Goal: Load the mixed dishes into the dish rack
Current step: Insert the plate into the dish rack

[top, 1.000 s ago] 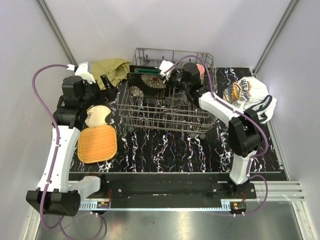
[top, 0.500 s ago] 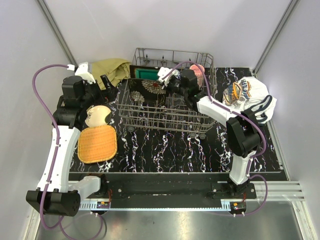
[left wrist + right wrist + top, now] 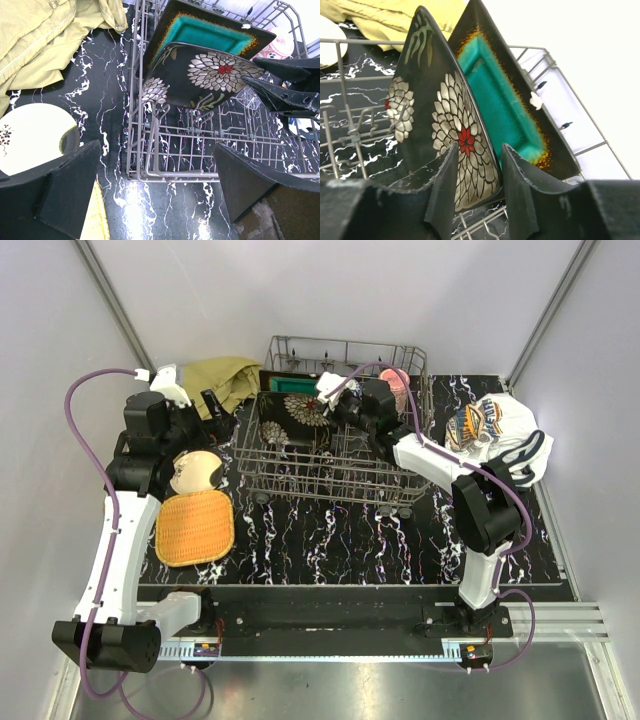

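So the right gripper [image 3: 480, 150] has let go of the rim of the dark plate [image 3: 452, 120], the one with white flowers and red centres. It stands on edge in the rack [image 3: 330, 475] at the worktop's far edge, right against the teal plate [image 3: 505, 105]. The left gripper [image 3: 156, 150] is spread wide, holding nothing, near the left edge by the cream plate [image 3: 30, 130].

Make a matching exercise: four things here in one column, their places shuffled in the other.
1 dark floral plate
2 teal square plate
3 orange woven plate
4 white printed cloth

A on the table, left of the dish rack
B in the rack, between fingers of the right hand
C on the table, right of the rack
D in the rack, behind another plate

Pairs: 1-B, 2-D, 3-A, 4-C.
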Controlling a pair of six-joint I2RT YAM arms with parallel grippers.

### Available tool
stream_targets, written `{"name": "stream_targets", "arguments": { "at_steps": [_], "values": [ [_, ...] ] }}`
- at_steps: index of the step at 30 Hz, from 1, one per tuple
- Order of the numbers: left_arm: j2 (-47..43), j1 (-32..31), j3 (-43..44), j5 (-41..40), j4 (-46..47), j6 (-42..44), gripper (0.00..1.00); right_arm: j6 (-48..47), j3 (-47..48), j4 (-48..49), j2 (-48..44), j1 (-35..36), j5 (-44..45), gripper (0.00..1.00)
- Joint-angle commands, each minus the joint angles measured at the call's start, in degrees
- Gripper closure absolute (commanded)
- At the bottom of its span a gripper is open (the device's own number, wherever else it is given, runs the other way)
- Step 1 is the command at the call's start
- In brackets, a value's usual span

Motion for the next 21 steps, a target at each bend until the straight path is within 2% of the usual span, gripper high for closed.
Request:
{"name": "stream_targets", "arguments": {
  "at_steps": [1,7,11,15,19,21],
  "values": [
    [-1.0,0.3,-0.2,1.2,2.7,-0.4,0.01,0.3,0.6,4.5,-3.7,0.7,1.9,0.52],
    [-1.4,0.3,0.0,1.3,2.8,-0.7,0.01,-2.0,1.8,5.6,-6.2,0.6,6.5,0.38],
    [-1.5,0.3,0.2,1.3,2.6,-0.9,0.01,-5.8,3.4,4.8,-8.2,0.6,8.8,0.35],
    [-2.0,0.2,0.3,1.2,2.5,-1.2,0.01,-6.2,4.8,3.4,-10.1,0.7,9.7,0.34],
    [-2.3,0.2,1.1,-0.3,1.8,-1.0,0.01,-0.1,6.8,-3.3,-14.6,1.0,8.5,0.36],
    [-2.3,0.3,2.1,-1.7,0.7,-1.1,0.01,2.5,7.6,-7.1,-16.6,1.8,8.6,0.41]
  ]
}}
